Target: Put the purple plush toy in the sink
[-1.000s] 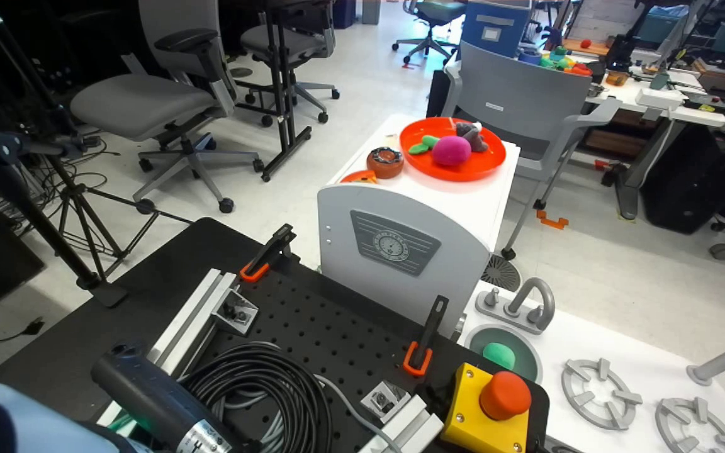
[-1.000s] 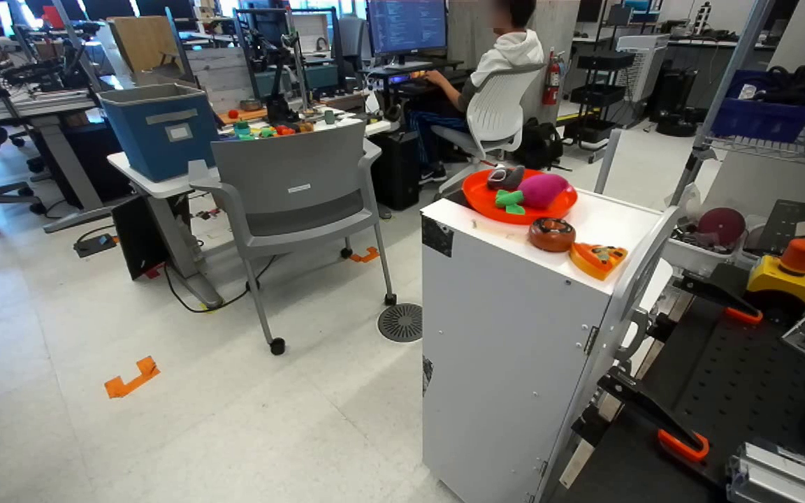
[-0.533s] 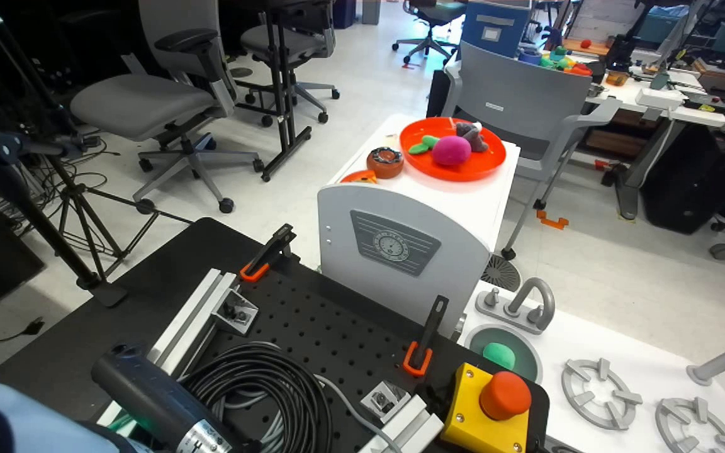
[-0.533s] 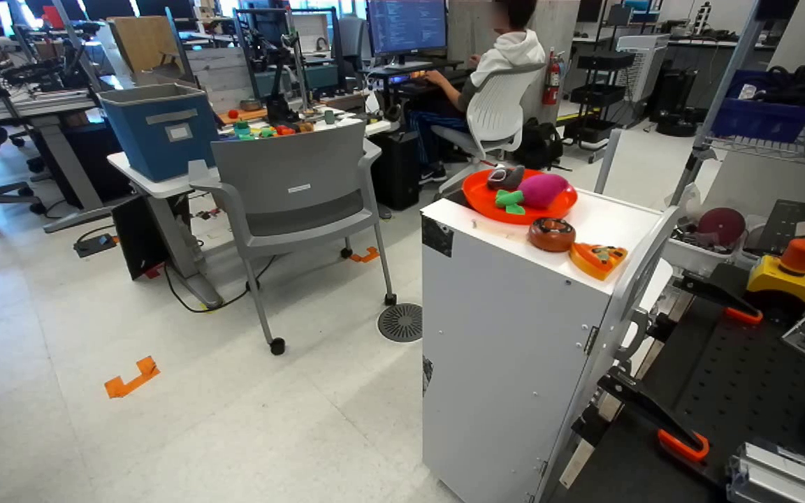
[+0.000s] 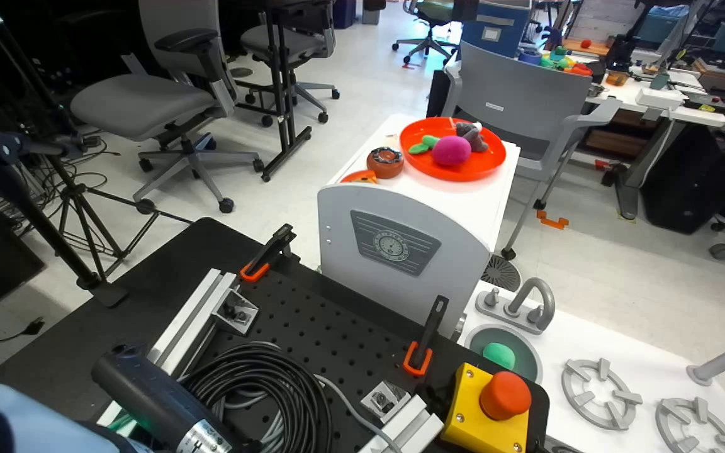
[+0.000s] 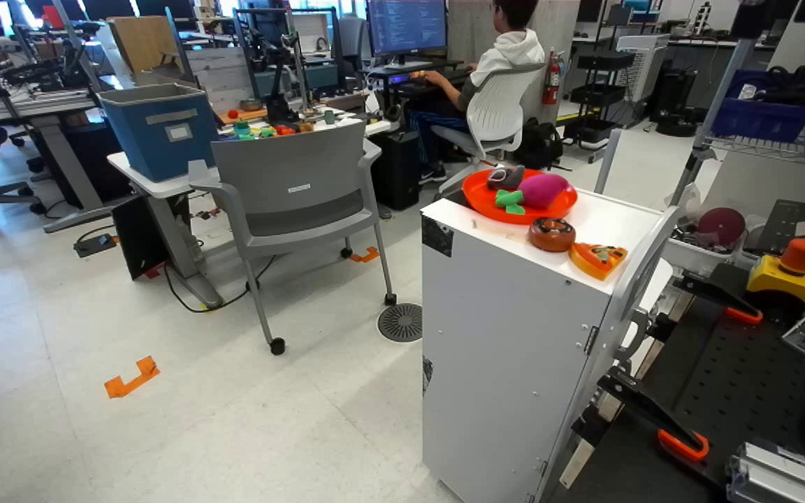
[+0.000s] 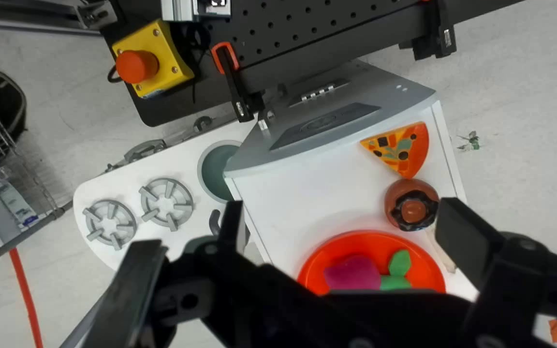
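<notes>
The purple plush toy [image 5: 451,151] with green leaves lies in the orange-red plate [image 5: 493,162] on the white cabinet top. It also lies in the plate [image 6: 477,200] in an exterior view [image 6: 544,190]. In the wrist view the toy [image 7: 353,274] is partly hidden by my gripper body. My gripper [image 7: 342,208] is open and empty, high above the cabinet. Its fingertips show at the top edge of both exterior views [image 5: 420,6] [image 6: 782,15], apart from the toy. The grey-green sink [image 5: 534,363] holds a green round object [image 5: 499,356]; in the wrist view the sink [image 7: 216,169] is partly covered.
A grey plush [image 5: 472,136] shares the plate. A brown donut toy [image 7: 411,205] and a pizza slice toy [image 7: 399,149] lie beside it. A tall grey panel [image 5: 400,251] stands between plate and sink. A faucet [image 5: 529,302] rises over the sink. Burners [image 5: 601,395] lie beside it.
My gripper has come down, so its fingertips now show at the top edge of both exterior views. The toy, plate and sink have not moved.
</notes>
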